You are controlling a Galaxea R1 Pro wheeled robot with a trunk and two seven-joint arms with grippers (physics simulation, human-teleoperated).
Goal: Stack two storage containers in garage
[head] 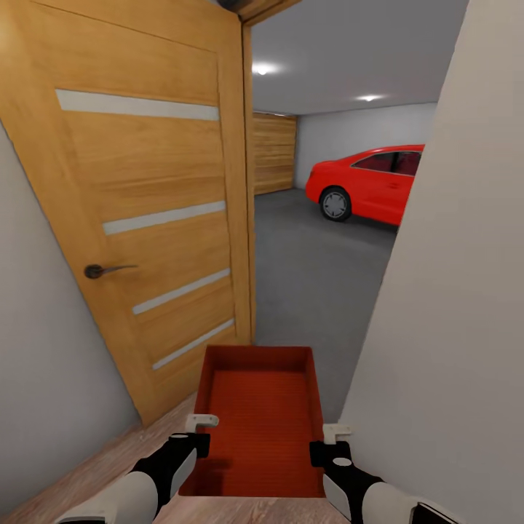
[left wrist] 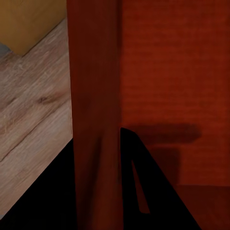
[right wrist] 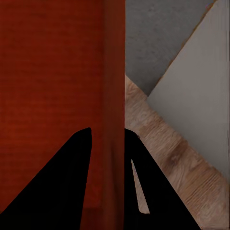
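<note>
One orange-red storage container, a ribbed open box, was held over the light wood plank floor. The left tool and right tool each pinched a side wall. Past one open wooden door lay grey concrete and one red car.

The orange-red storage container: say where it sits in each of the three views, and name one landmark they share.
Head view: the storage container is at bottom centre, held between the left gripper and right gripper, before the open wooden door.
Left wrist view: its side wall runs up the middle, its inside to the right.
Right wrist view: its wall runs up the middle, its inside to the left.
Shared landmark: the light wood plank floor.
</note>
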